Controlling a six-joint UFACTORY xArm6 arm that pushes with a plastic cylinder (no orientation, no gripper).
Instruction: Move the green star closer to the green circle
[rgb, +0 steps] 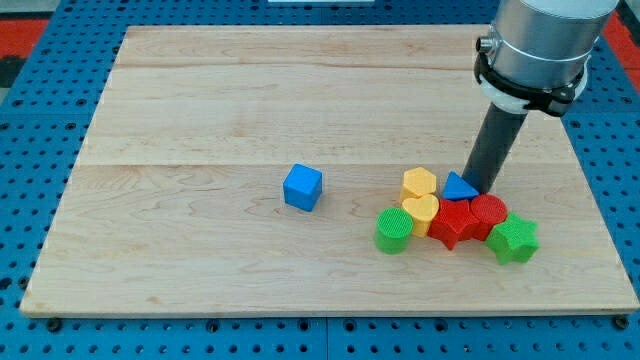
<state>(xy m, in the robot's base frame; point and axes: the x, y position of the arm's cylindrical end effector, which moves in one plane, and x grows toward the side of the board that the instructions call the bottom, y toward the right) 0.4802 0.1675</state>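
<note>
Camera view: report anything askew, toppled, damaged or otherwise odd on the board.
Nothing stands out. The blue cube sits alone, flat and intact. The other blocks cluster at the view's lower right, green circle and green star at opposite ends, all resting flat. My tip is beside the blue triangle.

**A:** so what's actually sitting on the bench (200, 100)?

**B:** light wood board, most of it bare. One blue cube (302, 187) sits alone around the middle, a bit below center. Everything else is bunched up in the lower right of the frame.

**A:** what's in the bunch?

**B:** yellow hexagon (419, 183) with a blue triangle (459, 187) just to its right. Under those, a yellow heart (421, 211), a red star (453, 223) and a red cylinder-ish block (489, 213), all packed tight. The green circle (393, 230) is at the left end touching the heart, and the green star (514, 239) is at the right end against the red one.
</note>
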